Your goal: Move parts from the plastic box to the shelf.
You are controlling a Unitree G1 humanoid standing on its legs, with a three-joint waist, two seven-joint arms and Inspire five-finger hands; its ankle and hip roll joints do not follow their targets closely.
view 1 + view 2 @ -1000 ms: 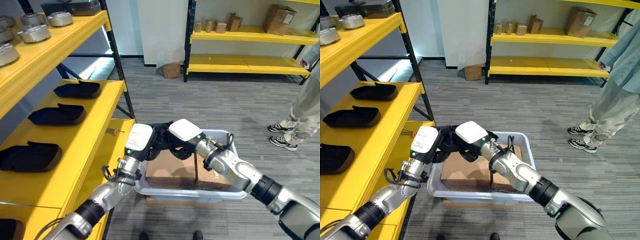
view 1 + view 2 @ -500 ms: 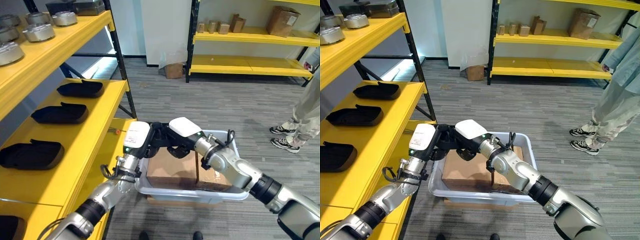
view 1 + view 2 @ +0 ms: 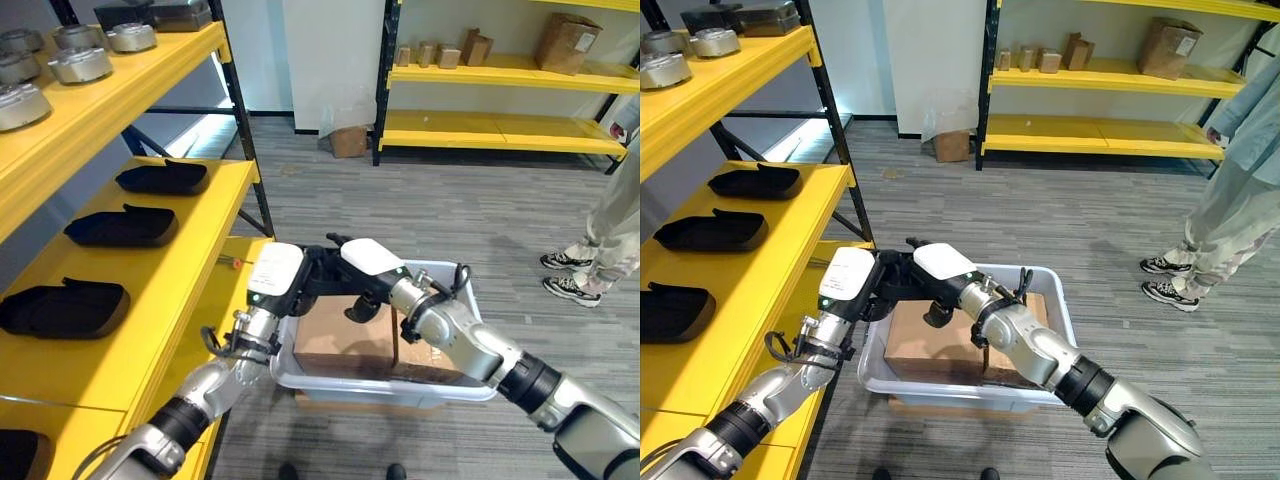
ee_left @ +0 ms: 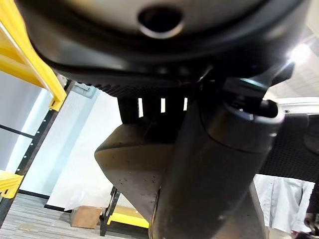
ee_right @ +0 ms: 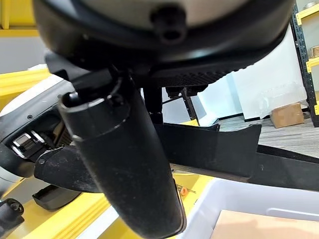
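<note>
Right hand (image 3: 368, 262) open on the black part (image 5: 214, 148), just above the left rim of the plastic box (image 3: 455, 385). Left hand (image 3: 285, 275) right beside it, touching the same dark shape; too dark there to tell how it grips. So, the part looks lifted out of the box and up in the air, not yet on the shelf (image 3: 190, 300).

To do this step well:
- Hold the part flat and steady with both hands.
- Swing it slowly to the left, clear of the box rim.
- Aim for the bare yellow stretch just beside the box.
- Stay off the little orange bit (image 3: 236, 264) lying there.
- Set the part down softly before letting go, so no slide off the edge.

Down in the box, two brown cartons (image 3: 340, 340) side by side. Along the shelf, four more black parts (image 3: 65, 310) in a row, well apart from each other. One level up, round metal parts (image 3: 20, 105).

Grey floor (image 3: 450, 220) past the box. Farther off, a person (image 3: 615, 210) standing at the right edge. At the back, a far shelf (image 3: 500, 130), also yellow, with cartons on it, and a small carton (image 3: 347, 140) on the floor near it.
</note>
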